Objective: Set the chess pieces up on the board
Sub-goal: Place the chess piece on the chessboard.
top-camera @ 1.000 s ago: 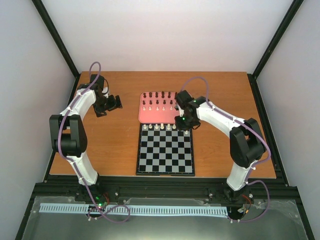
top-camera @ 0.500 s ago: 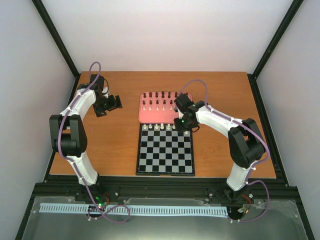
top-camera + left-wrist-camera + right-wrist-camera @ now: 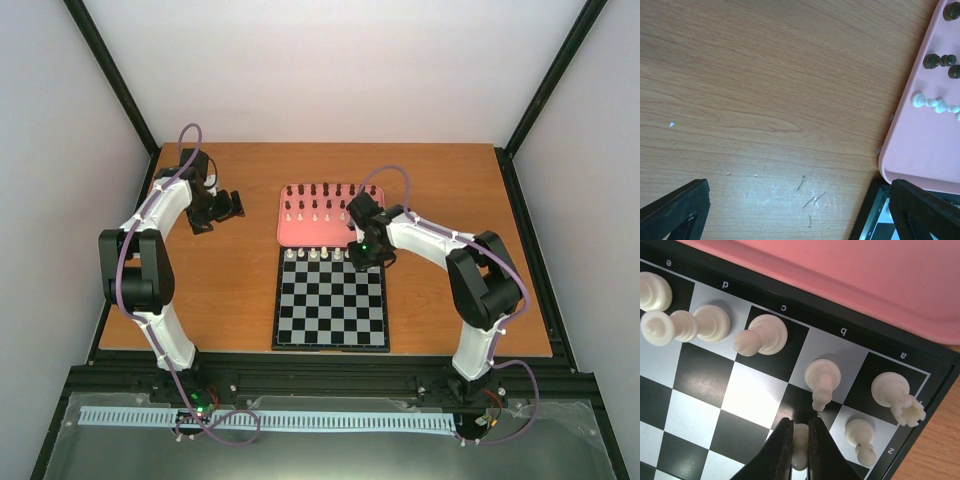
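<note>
**Top view:** The board (image 3: 332, 300) lies flat on the bench (image 3: 220, 290), near the middle of the near edge. Its far border meets the pink tray (image 3: 300, 232), which extends toward the far edge. Chess pieces (image 3: 315, 203) stand in rows on the tray, dark ones farther back and cream ones nearer. More cream ones line the board's far row. The left fingers (image 3: 232, 205) hang over bare wood toward the far-left corner, well apart from board and tray. The right fingers (image 3: 366, 254) are down at the board's far-right corner, and from here I cannot tell how far apart they are.

**Left wrist view:** The left fingers (image 3: 675, 210) are spread wide with nothing between them, over scratched wood. The tray's rounded corner (image 3: 915, 150) shows at the right, carrying dark figurines (image 3: 939, 61) and cream figurines (image 3: 925, 101). A corner of the board (image 3: 872, 222) peeks in just below it.

**Right wrist view:** The right fingers (image 3: 776, 455) are closed narrowly around a cream piece (image 3: 800, 442), held over the second row in column b. Whether it touches the square cannot be told. Five cream figures stand on the back row from a to e, among them a castle-topped piece (image 3: 895, 392) in the corner. A small cream pawn (image 3: 862, 437) stands in front of it. The tray (image 3: 865, 280) lies just beyond the board's black border.
</note>
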Available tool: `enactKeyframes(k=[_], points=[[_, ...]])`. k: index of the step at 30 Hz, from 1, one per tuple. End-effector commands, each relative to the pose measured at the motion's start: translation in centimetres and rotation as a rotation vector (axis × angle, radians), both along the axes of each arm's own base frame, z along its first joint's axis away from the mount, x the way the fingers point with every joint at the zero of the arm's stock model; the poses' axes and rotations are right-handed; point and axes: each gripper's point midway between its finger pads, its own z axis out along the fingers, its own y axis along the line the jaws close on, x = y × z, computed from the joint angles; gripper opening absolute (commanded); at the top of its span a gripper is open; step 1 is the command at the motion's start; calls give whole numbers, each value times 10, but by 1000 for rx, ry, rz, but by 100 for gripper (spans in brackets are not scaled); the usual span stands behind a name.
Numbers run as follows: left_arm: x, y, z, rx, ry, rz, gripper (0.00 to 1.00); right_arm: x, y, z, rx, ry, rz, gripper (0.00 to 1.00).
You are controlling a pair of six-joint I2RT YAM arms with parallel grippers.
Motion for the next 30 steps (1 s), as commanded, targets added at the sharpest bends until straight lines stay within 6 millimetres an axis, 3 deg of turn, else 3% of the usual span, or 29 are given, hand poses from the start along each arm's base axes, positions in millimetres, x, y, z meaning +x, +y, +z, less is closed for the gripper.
enactKeyframes(k=[1,18,23,30], points=[[4,0,11,4,-32,-6,100,2,3,-6,-6,0,1,8],[4,-1,12,3,-32,-9,100,7,5,-12,-22,2,5,11],[4,-1,12,1,-31,-9,100,3,5,-12,-16,14,10,16],[4,-1,11,0,-30,-7,100,-1,4,3,4,4,19,22]])
